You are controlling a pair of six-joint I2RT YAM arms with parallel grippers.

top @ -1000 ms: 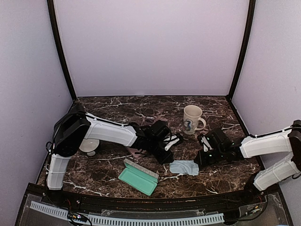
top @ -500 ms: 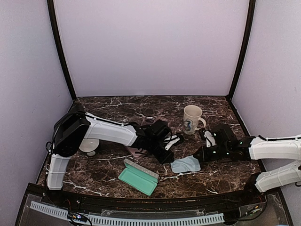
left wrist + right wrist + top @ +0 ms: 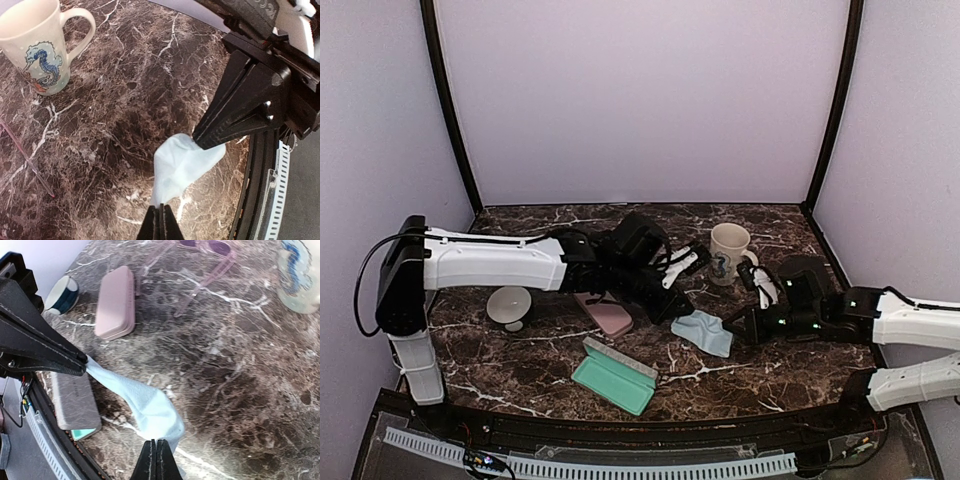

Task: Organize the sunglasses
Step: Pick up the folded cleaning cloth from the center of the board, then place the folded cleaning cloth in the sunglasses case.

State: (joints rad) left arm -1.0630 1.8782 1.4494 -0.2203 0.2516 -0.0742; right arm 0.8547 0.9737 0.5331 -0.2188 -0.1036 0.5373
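The red-pink sunglasses (image 3: 206,247) lie open on the marble at the far side, temple arms (image 3: 199,286) pointing toward me; the left arm hides them in the top view. A light blue cloth (image 3: 703,333) (image 3: 181,164) (image 3: 150,409) hangs stretched between both grippers, just above the table. My left gripper (image 3: 677,318) (image 3: 161,214) is shut on one corner. My right gripper (image 3: 733,334) (image 3: 156,449) is shut on the opposite corner. Each wrist view shows the other gripper's black fingers pinching the cloth.
A pink case (image 3: 608,313) (image 3: 116,302) lies shut left of the cloth. An open grey case with a teal inside (image 3: 615,375) sits near the front edge. A seahorse mug (image 3: 728,253) (image 3: 42,55) stands behind the cloth, a small white bowl (image 3: 509,305) at the left.
The cloth lay on the table a second ago. Both grippers have closed on it and raised it, shifting it left. The left arm has stretched out, uncovering the pink case.
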